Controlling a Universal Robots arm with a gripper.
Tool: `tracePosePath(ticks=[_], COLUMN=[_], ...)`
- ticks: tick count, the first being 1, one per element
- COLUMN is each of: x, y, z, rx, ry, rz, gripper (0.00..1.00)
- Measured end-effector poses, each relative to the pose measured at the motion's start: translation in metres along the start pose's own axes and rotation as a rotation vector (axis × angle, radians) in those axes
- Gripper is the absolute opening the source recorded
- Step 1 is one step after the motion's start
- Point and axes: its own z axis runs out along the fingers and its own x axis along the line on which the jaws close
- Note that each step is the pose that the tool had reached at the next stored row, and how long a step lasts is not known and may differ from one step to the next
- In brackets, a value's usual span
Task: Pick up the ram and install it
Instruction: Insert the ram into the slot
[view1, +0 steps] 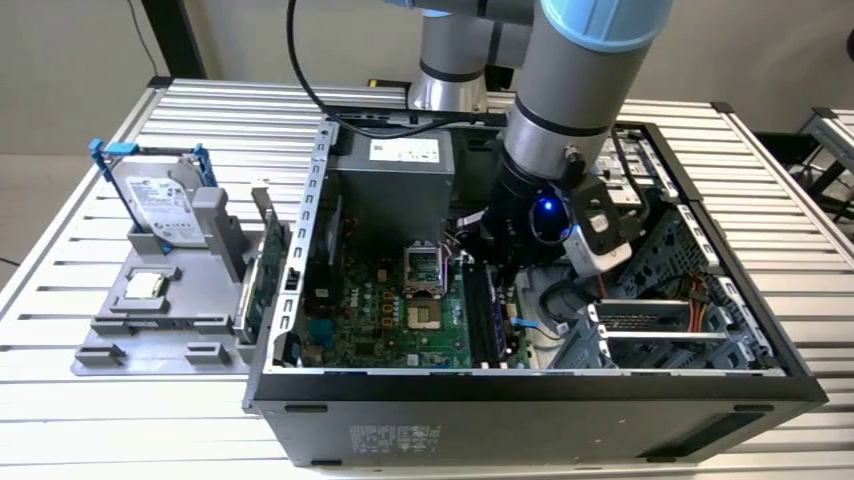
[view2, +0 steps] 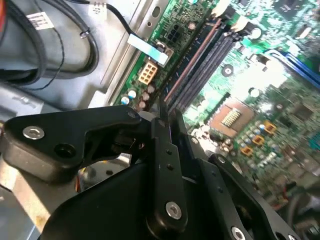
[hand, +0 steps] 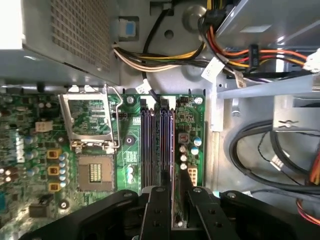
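Your gripper (hand: 172, 200) is clenched on the ram (hand: 173, 150), which stands edge-down in 1 of the motherboard (hand: 130, 135) slots (hand: 150, 145).

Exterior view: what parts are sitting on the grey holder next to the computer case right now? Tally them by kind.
On the grey holder:
Hard drive: 1
Square chip: 1
Green card: 1
Total: 3
A pale strip beside the card is too unclear to identify, so it is not counted.
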Motion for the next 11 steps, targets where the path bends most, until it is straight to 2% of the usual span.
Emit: tracePosePath(ticks=[2, 3, 11], x=[0.0001, 0.0001, 0.0001], y=[0.0, 0.0, 0.0], z=[0.0, 0.0, 0.0], rx=[-0.0003, -0.0002, -0.0003], ry=[-0.0002, -0.0001, 0.0002], rz=[-0.001, -0.002, -0.004], gripper=[1.0, 0.0, 0.0])
